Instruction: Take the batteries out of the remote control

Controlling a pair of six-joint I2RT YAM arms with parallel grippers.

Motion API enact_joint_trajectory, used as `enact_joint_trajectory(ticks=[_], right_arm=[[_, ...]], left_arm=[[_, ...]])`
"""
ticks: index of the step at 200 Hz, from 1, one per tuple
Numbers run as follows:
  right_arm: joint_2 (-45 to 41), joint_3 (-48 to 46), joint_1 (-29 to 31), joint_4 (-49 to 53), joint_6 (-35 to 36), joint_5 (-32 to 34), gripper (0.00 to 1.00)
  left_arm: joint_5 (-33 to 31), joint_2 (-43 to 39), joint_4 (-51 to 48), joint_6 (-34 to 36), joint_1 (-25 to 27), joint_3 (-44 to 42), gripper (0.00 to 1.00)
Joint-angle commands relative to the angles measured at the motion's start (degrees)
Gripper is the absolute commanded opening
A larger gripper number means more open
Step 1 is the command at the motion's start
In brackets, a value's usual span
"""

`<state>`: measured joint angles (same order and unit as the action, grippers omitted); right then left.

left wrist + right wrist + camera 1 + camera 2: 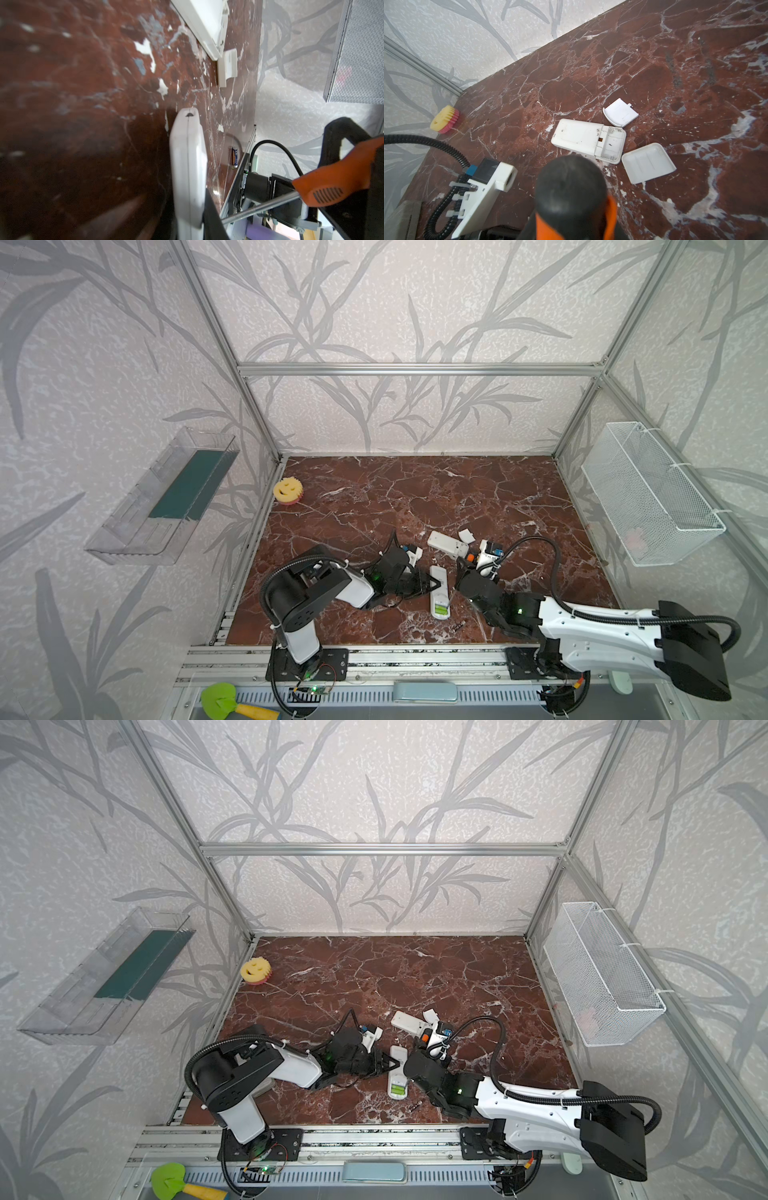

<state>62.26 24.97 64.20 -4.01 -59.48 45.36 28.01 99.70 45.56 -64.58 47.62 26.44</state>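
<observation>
A white remote control [439,587] lies on the marble table with its compartment open and two lime green batteries [441,609] in it. My left gripper [432,585] is shut on its sides; in the left wrist view the remote control [187,166] sits between the jaws. A dark battery [234,156] lies loose on the table, near the front in a top view [458,625]. My right gripper [471,562] is shut on an orange-handled screwdriver [332,182], held just right of the remote control. The handle's butt [571,191] hides the right jaws.
A second white remote [588,139] with an empty compartment lies further back, with two loose covers [620,113] [649,163] beside it. A yellow sponge [286,490] sits at the back left. A wire basket [652,497] hangs on the right wall, a clear tray [166,497] on the left.
</observation>
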Motion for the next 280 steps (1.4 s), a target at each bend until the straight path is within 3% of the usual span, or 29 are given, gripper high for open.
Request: enact_joint_trajectory(ticks=[1,88,138,232,280], right_arm=[[1.7,1.1,-1.1,-2.8,1.6,1.8,0.00],[8.9,5.0,-2.9,-11.8,2.9,-0.9,0.00],[12.5,7.6,-7.5,-17.0,5.2,-3.4,0.00],[15.1,5.9,-12.8,-21.3,-6.3,-8.4,0.00],[15.2,5.1,-13.2,-21.9,-7.5,-9.1,0.00]], left_arm=[[-10.6,-0.9,4.6,-2.6,-0.1,-3.1,0.00],[-30.7,9.0,35.3,-8.9,0.9,-10.6,0.00],[-32.9,11.6,35.4,-8.5,-0.4,-6.9,0.00],[-36.9,15.2,35.4,-11.4,-2.0,-8.1,0.00],[-37.4,15.4,35.4,-11.7,-2.0,-8.2,0.00]])
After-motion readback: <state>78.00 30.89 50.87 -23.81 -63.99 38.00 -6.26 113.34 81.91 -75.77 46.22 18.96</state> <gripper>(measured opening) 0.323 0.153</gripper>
